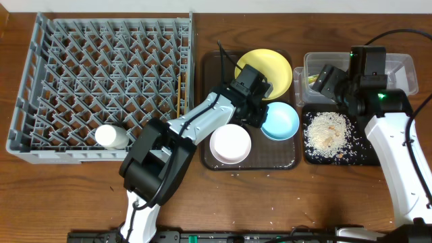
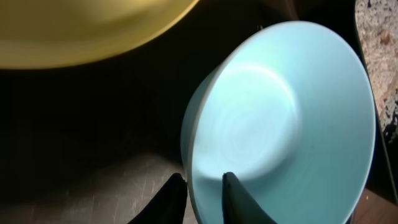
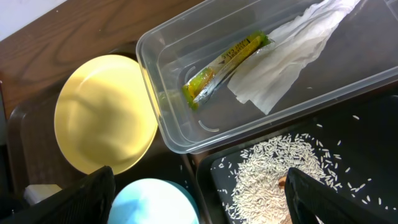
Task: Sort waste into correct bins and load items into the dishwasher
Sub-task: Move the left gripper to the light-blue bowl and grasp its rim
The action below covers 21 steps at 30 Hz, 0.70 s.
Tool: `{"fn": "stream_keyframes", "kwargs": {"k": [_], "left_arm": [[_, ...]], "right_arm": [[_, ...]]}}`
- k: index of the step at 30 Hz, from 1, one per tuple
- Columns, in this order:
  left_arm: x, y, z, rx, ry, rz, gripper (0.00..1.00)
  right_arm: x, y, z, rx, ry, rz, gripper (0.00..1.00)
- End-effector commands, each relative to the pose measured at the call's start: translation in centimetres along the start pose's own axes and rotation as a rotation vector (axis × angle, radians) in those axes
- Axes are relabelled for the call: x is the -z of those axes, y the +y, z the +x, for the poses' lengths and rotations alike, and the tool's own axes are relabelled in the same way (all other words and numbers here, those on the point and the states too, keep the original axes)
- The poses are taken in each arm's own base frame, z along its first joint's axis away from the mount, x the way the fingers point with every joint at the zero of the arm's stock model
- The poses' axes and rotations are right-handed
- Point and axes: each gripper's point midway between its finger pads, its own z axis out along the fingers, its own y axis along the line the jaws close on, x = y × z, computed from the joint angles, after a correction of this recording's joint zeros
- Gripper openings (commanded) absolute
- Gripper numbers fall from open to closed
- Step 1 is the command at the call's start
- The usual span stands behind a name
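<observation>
My left gripper (image 1: pixel 260 110) (image 2: pixel 202 178) is closing on the near rim of the light blue bowl (image 1: pixel 282 121) (image 2: pixel 286 118), one finger outside the wall and one inside. The bowl sits on the brown serving tray (image 1: pixel 210 74) with the yellow plate (image 1: pixel 271 67) (image 3: pixel 102 112) and the white bowl (image 1: pixel 230 144). My right gripper (image 1: pixel 329 77) (image 3: pixel 199 199) hangs wide open and empty over the edge between the clear tub (image 1: pixel 399 66) (image 3: pixel 161 106) and the black tray (image 1: pixel 359 154). The tub holds the snack wrapper (image 3: pixel 224 62) and white paper (image 3: pixel 292 50). Rice scraps (image 1: pixel 327 130) (image 3: pixel 273 168) lie in the black tray.
The grey dish rack (image 1: pixel 101 74) fills the left of the table, with the small white cup (image 1: pixel 111 137) lying in its front edge. Thin wooden chopsticks (image 1: pixel 180 94) lie along its right side. My left arm reaches across the serving tray.
</observation>
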Motion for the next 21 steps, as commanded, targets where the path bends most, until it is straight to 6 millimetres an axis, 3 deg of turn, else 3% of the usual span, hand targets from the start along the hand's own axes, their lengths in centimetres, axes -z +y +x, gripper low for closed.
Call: {"fn": "stream_keyframes", "kwargs": {"k": [1,4,13,21], "left_arm": [[-1.1,0.7,0.5,0.011,0.016,-0.005,0.19],[-1.1,0.8,0.4,0.01,0.012,-0.011,0.08],[-0.8,1.2,-0.2,0.013,-0.003,-0.025,0.08],[2.0,1.2,-1.9,0.019,-0.06,-0.025,0.07]], "right_arm": [[-0.1,-0.1,-0.1,-0.02,0.001,0.0,0.85],[-0.1,-0.1,-0.1,-0.02,0.001,0.0,0.86],[-0.1,-0.1,-0.1,-0.02,0.002,0.001,0.86],[-0.1,-0.1,-0.1,-0.02,0.0,0.0,0.86]]}}
